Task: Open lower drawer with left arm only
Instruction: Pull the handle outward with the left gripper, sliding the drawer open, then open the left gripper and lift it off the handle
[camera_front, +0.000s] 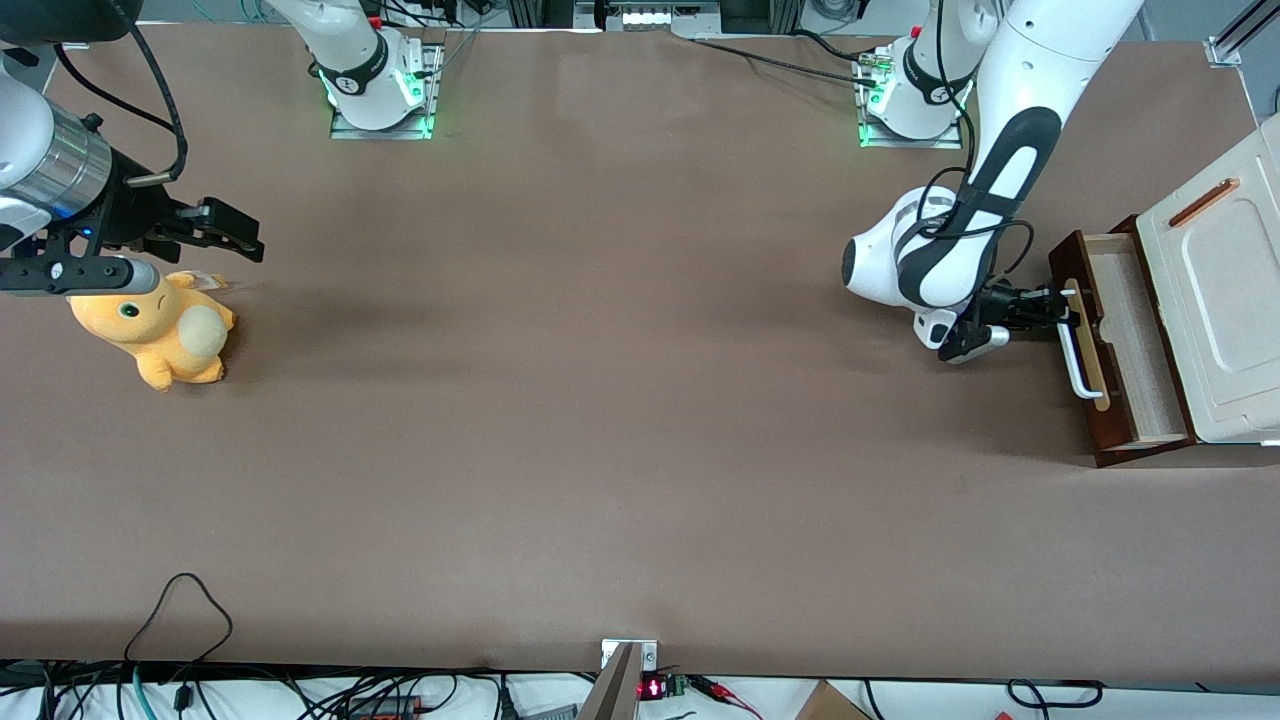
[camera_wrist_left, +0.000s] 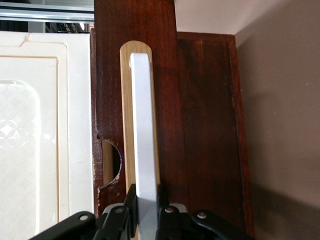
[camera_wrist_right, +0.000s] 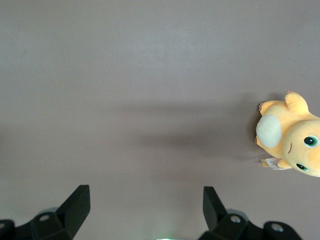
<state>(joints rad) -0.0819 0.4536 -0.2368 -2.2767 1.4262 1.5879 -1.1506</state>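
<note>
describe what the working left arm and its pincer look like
The left arm is glossy white with rounded shells, black inset panels and a thin black cable looped along the forearm. Its small black pincer has slim fingers with visible screws and a white camera module beside it.

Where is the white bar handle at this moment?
The white bar handle is on the lower drawer front, at the working arm's table end, clamped by the gripper.

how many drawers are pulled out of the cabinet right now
1. The lower drawer sticks out from under the cabinet top panel, pale inside showing. The gripper is shut on its white bar handle. Other drawers may be hidden.
</note>
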